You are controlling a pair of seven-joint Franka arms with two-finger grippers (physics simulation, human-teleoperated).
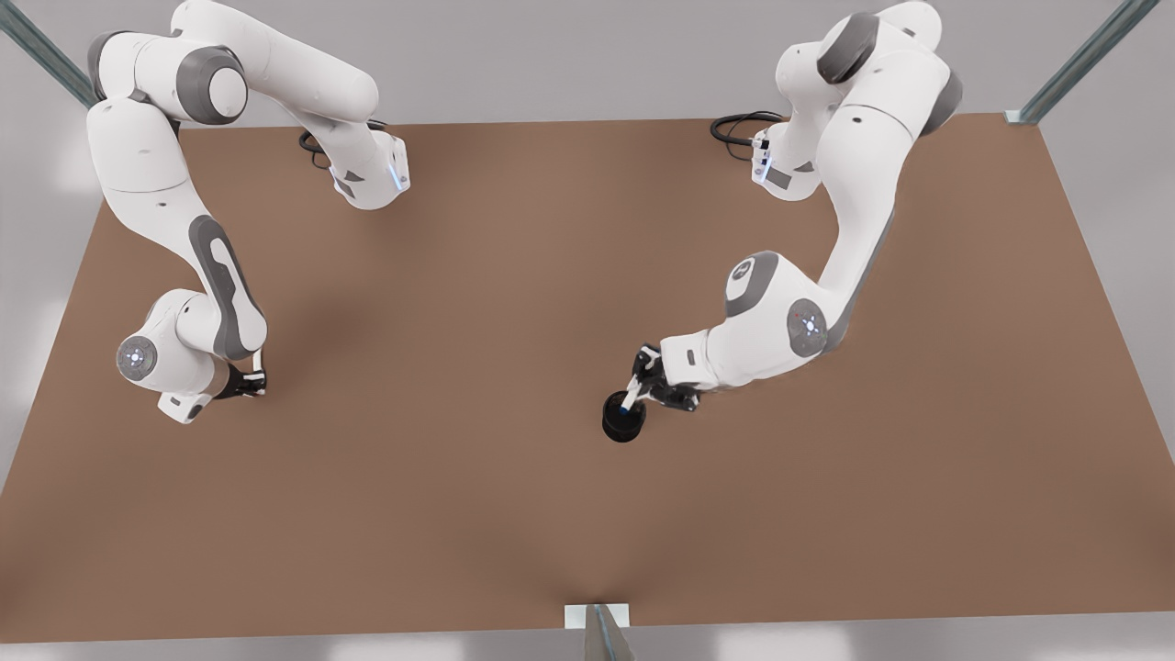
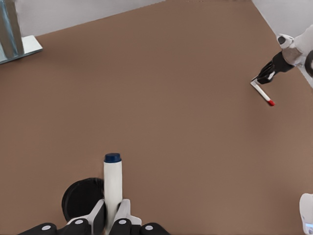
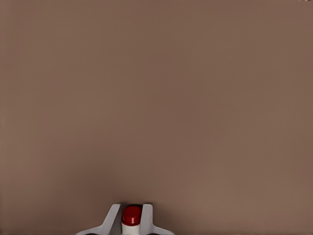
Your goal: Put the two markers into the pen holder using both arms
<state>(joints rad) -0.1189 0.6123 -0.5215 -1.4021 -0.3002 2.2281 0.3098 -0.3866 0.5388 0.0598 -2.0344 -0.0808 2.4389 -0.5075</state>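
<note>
The blue-capped marker (image 2: 113,182) sits pinched in my left tool (image 2: 112,215), its long axis pointing out past the fingers with the cap end leading, right beside the pen holder (image 2: 82,198) and, in the front view, over its rim. I judge the drop depends on tipping that axis upright above the cup's mouth. The red-capped marker (image 3: 131,216) is pinched in my right tool (image 3: 131,220), low over the bench (image 1: 514,303), well apart from the holder, so the left arm is nearer.
</note>
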